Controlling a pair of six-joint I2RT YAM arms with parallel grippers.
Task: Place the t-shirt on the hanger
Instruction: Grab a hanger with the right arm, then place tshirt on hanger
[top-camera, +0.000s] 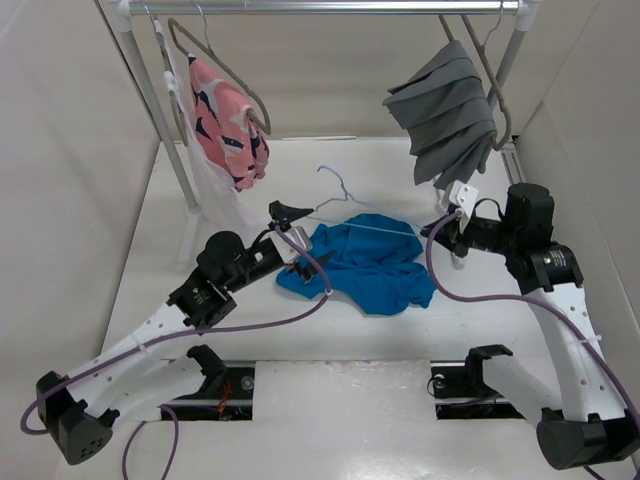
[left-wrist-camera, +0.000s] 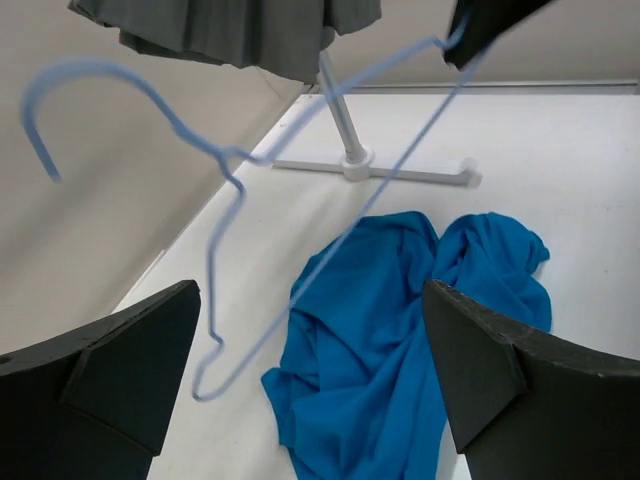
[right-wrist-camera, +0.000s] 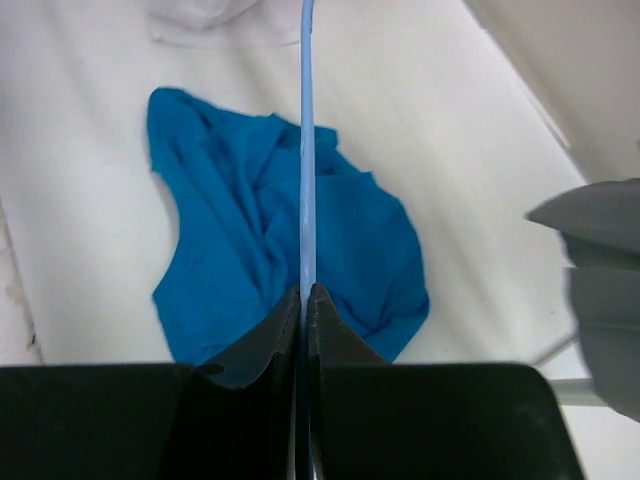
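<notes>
The bright blue t-shirt (top-camera: 365, 262) lies crumpled on the white table between the two arms. Above it hangs the thin light-blue wire hanger (top-camera: 345, 205), held off the table, hook pointing to the back. My right gripper (top-camera: 445, 230) is shut on the hanger's right end; in the right wrist view its jaws (right-wrist-camera: 305, 295) pinch the wire (right-wrist-camera: 306, 150) over the t-shirt (right-wrist-camera: 250, 250). My left gripper (top-camera: 298, 240) stands open at the shirt's left edge. In the left wrist view its wide-apart fingers (left-wrist-camera: 110, 380) frame the t-shirt (left-wrist-camera: 400, 330) and the hanger (left-wrist-camera: 225, 210), touching neither.
A clothes rack (top-camera: 320, 7) spans the back. A pink patterned garment (top-camera: 228, 120) hangs at its left and a pleated grey garment (top-camera: 450, 110) at its right, close above my right gripper. The rack's foot (left-wrist-camera: 370, 168) rests on the table. White walls close in both sides.
</notes>
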